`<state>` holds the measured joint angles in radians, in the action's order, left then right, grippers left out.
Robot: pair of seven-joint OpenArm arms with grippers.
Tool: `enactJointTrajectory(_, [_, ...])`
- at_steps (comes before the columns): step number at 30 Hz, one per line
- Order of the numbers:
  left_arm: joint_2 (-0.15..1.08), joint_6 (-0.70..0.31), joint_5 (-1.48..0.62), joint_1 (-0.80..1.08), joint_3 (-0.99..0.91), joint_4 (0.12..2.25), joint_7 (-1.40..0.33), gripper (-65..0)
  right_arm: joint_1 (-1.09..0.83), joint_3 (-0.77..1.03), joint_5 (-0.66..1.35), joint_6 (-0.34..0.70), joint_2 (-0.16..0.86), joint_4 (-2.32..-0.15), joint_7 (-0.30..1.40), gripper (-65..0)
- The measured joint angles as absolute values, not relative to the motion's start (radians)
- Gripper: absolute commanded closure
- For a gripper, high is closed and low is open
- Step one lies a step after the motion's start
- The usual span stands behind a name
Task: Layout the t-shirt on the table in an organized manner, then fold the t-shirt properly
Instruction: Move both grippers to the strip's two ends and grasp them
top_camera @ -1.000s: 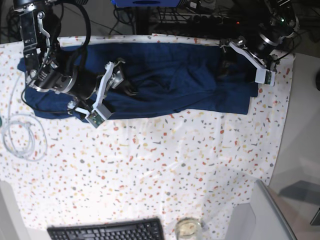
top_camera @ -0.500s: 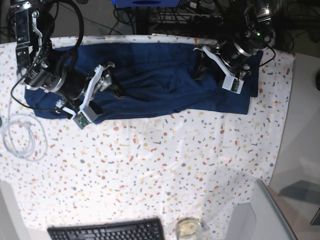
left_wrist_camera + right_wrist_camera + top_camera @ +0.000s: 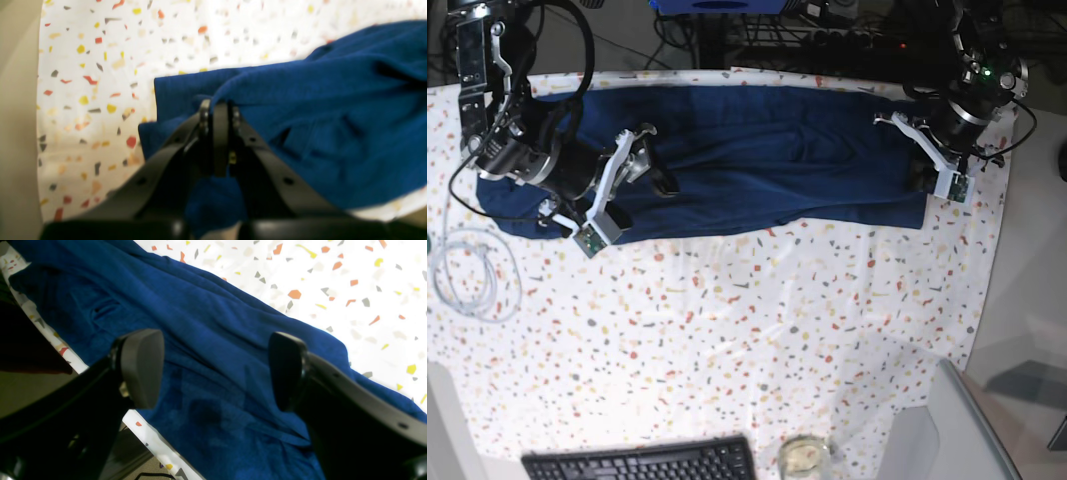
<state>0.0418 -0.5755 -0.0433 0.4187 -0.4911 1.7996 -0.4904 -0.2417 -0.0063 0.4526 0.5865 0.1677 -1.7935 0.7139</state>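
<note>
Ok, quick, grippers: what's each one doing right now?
Left gripper: shut on a fold of the t-shirt.
Right gripper: open, above the t-shirt, holding nothing.

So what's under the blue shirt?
The speckled table lies under the t-shirt. The left gripper pinches one edge. What's beneath the middle is covered.

One t-shirt [image 3: 757, 160] lies on one speckled counter [image 3: 757, 330]. Two arms work over it, each ending in one tool: the left tool [image 3: 922, 175] and the right tool [image 3: 652, 185]. Also one keyboard [image 3: 642, 462], one white cable coil [image 3: 467, 275] and one small glass dish [image 3: 804, 455].
</note>
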Motion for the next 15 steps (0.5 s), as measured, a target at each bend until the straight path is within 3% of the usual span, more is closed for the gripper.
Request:
enactJointTrajectory(5, [0.01, -0.576, 0.004, 0.42, -0.498, 1.751, -0.501, 0.0, -0.235, 0.003, 0.454, 0.587, 0.166, -1.793, 0.714, -44.7])
enactJointTrajectory(10, [0.011, -0.575, 0.004, 0.421, -0.5, 1.752, -0.496, 0.0, -0.193, 0.173, 0.456, 0.591, 0.142, -1.686, 0.64, -44.3])
enactJointTrajectory(12, [0.011, -0.576, 0.004, 0.426, -0.504, 1.753, -0.496, 0.0, -0.173, 0.252, 0.455, 0.587, 0.137, -1.619, 0.585, -39.0])
enactJointTrajectory(15, [0.014, -0.579, 0.008, 0.436, -0.525, 1.757, -0.491, 0.0, -0.124, 0.33, 0.46, 0.585, 0.142, -1.467, 0.548, -18.6])
